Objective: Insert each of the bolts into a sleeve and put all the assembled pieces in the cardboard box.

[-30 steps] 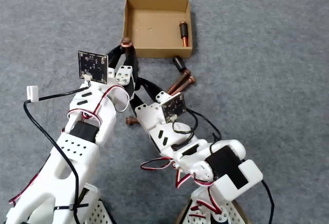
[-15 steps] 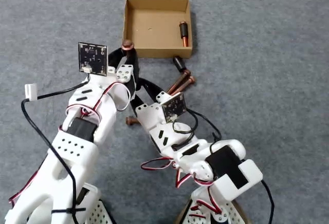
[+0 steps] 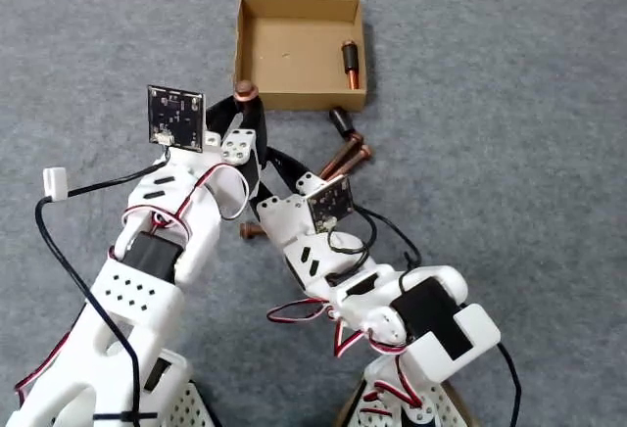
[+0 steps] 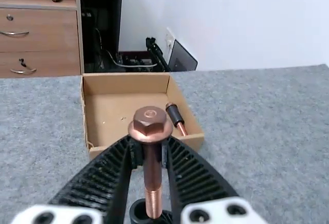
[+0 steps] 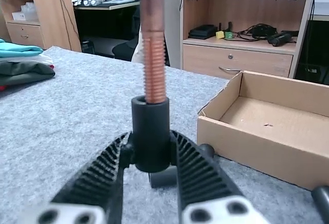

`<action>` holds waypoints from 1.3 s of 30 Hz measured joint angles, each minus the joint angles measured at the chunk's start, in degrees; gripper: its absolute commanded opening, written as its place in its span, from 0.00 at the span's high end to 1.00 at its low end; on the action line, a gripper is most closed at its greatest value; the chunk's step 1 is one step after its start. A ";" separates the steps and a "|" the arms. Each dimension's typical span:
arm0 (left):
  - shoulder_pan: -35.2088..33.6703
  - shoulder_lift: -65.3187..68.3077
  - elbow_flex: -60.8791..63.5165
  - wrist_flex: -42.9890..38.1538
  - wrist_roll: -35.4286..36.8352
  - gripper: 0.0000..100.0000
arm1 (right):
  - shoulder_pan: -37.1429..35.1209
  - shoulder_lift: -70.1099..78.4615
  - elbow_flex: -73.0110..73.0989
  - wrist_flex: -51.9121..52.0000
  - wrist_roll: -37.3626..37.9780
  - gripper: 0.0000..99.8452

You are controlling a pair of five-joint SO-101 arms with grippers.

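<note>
My left gripper is shut on a copper bolt held upright, head up. The bolt's threaded tip sits in the mouth of a black sleeve, on which my right gripper is shut. In the high view the left gripper and the bolt head hang just before the cardboard box, with the right gripper beneath. One assembled piece lies in the box by its right wall.
Two loose bolts and a black sleeve lie on the grey mat just in front of the box's right corner. Another bolt lies beside the right arm. A drawer unit stands behind the table.
The left gripper has shifted slightly with the bolt, whose head now sits a little lower in the high view. The right arm has stayed still.
</note>
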 measured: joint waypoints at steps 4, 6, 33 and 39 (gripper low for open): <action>0.00 -0.44 -0.09 1.49 0.00 0.98 | 0.00 0.00 0.00 0.00 0.00 1.00; 0.00 -0.44 -0.09 1.67 0.09 0.98 | 0.00 0.00 0.00 0.00 0.00 1.00; -0.53 -0.18 2.37 -1.49 -6.07 0.98 | 0.00 -0.09 -0.09 -0.09 0.00 1.00; -0.53 -0.18 3.08 -1.85 -6.07 0.87 | 0.00 -0.09 -0.09 -0.09 0.00 1.00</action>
